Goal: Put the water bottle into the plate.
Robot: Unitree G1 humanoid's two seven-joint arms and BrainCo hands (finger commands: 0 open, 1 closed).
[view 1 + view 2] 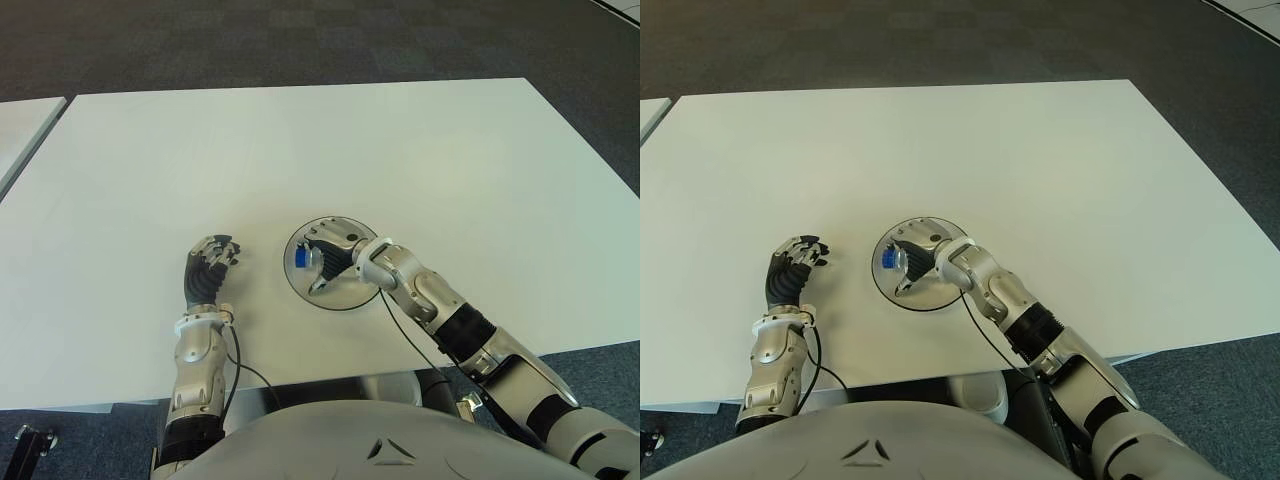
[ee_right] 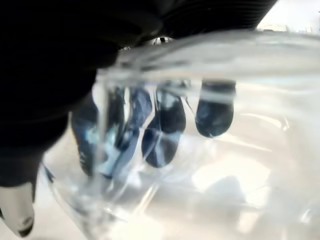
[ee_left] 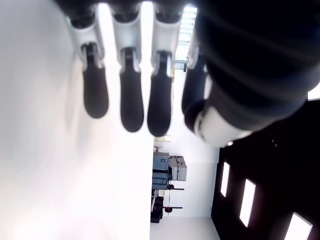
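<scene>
A clear water bottle with a blue cap (image 1: 300, 257) lies in my right hand (image 1: 330, 258), over the round silvery plate (image 1: 345, 297) near the table's front edge. In the right wrist view the transparent bottle (image 2: 210, 165) fills the picture, with the dark fingertips (image 2: 214, 116) wrapped around its far side. Whether the bottle touches the plate cannot be told. My left hand (image 1: 208, 266) shows left of the plate, fingers relaxed and holding nothing; its wrist view shows its fingertips (image 3: 131, 107) beside the bare white table.
The white table (image 1: 330, 150) stretches far behind and to both sides of the plate. A second white table edge (image 1: 20, 120) shows at far left. Dark carpet (image 1: 300, 40) lies beyond.
</scene>
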